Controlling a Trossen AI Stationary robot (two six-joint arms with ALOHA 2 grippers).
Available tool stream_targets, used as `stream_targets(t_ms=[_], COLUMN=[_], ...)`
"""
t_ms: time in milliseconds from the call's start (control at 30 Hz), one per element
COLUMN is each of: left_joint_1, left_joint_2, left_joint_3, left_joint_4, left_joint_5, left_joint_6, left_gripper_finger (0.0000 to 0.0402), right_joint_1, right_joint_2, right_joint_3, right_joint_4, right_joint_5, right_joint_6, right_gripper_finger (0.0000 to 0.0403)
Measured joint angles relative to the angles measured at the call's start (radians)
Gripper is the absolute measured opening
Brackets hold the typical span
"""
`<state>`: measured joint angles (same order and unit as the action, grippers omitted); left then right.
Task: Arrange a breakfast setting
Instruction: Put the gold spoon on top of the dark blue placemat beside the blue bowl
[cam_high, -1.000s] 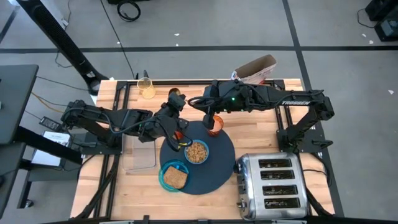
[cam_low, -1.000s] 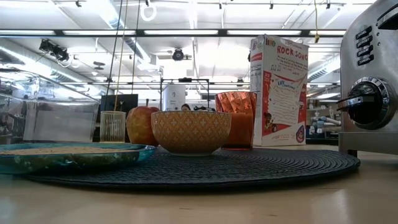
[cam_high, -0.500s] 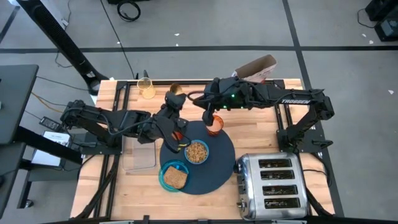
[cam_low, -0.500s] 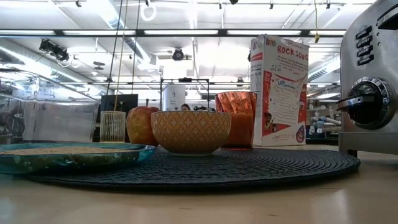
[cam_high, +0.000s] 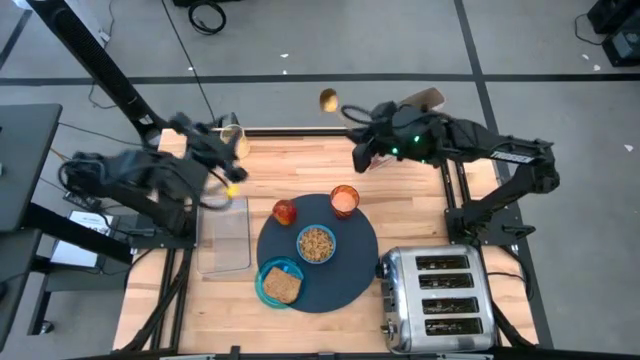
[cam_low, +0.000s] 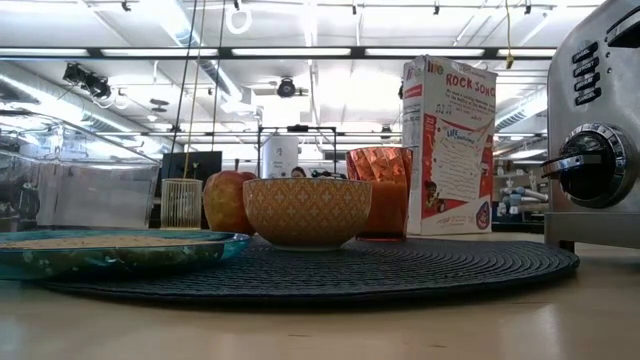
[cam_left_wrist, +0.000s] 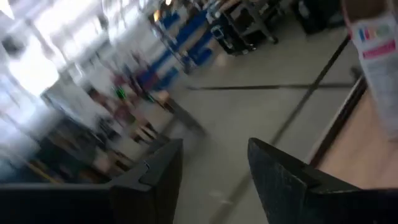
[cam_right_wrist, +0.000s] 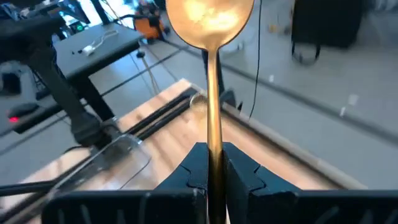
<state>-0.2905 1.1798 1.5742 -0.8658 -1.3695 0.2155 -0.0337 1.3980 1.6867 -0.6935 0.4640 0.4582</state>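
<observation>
Right gripper (cam_right_wrist: 211, 171) up over the desk's (cam_high: 420, 215) far edge, jaws clamped on the spoon (cam_right_wrist: 210, 37) handle, bowl end sticking straight out ahead of the jaws, past the desk edge. Same spoon shows gold in the high view, out beyond the gripper tip.

Left gripper (cam_left_wrist: 208, 168) raised near the desk's far left corner, above the tray (cam_high: 224, 235), jaws apart with nothing between them. Just floor and room out in front of those jaws, plus a bit of the cereal box (cam_left_wrist: 379, 68) off to one side. Something small and yellow close by the jaws in the high view, can't tell what.

Everything else well clear of both sets of jaws, down on the mat (cam_high: 355, 270): apple (cam_high: 285, 211) at the far left rim, cup (cam_high: 344, 201) at the far rim next to it, bowl (cam_high: 316, 243) of cereal in the middle, plate (cam_high: 264, 282) with toast (cam_high: 283, 287) at the near left, hanging a bit off the mat edge. Toaster (cam_high: 440, 300) beside the mat at the near right corner. From desk level: apple, bowl and cup lined up, cereal box upright behind the cup.
</observation>
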Motion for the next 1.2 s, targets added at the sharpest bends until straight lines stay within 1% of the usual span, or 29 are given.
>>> stream_targets(t_ms=[67, 133, 233, 300, 367, 533, 767, 867, 967, 1133, 1200], left_joint_1=[0.021, 0.041, 0.065, 0.071, 0.071, 0.071, 0.071, 0.071, 0.071, 0.071, 0.071], left_joint_2=[-0.047, -0.088, -0.13, -0.147, -0.161, -0.174, -0.173, -0.173, -0.173, -0.173, -0.173], left_joint_3=[0.0, 0.0, 0.0, 0.0, 0.0, 0.0, 0.0, 0.0, 0.0, -0.001, -0.001], left_joint_4=[-0.107, -0.2, -0.302, -0.348, -0.378, -0.433, -0.47, -0.47, -0.471, -0.47, -0.47], left_joint_5=[0.052, 0.121, 0.189, 0.203, 0.205, 0.205, 0.206, 0.206, 0.206, 0.206, 0.206], left_joint_6=[-0.208, -0.371, -0.525, -0.573, -0.596, -0.598, -0.538, -0.521, -0.519, -0.519, -0.524], left_gripper_finger=[0.0186, 0.0186, 0.0185, 0.0185, 0.0185, 0.0185, 0.0185, 0.0185, 0.0185, 0.0185, 0.0185], right_joint_1=[0.029, 0.066, 0.13, 0.179, 0.226, 0.336, 0.501, 0.55, 0.576, 0.576, 0.568], right_joint_2=[0.013, 0.035, 0.09, 0.133, 0.173, 0.263, 0.342, 0.384, 0.434, 0.524, 0.563], right_joint_3=[0.0, 0.0, 0.0, 0.0, 0.0, 0.0, 0.002, 0.059, 0.153, 0.318, 0.357], right_joint_4=[-0.029, -0.057, -0.086, -0.09, -0.092, -0.108, -0.142, -0.239, -0.403, -0.653, -0.7], right_joint_5=[0.021, 0.052, 0.091, 0.097, 0.098, 0.093, 0.076, 0.013, -0.062, -0.15, -0.175], right_joint_6=[0.103, 0.219, 0.408, 0.526, 0.637, 0.911, 1.321, 1.46, 1.561, 1.692, 1.712], right_gripper_finger=[0.0028, 0.0028, 0.0028, 0.0028, 0.0028, 0.0028, 0.0028, 0.0028, 0.0028, 0.0028, 0.0028])
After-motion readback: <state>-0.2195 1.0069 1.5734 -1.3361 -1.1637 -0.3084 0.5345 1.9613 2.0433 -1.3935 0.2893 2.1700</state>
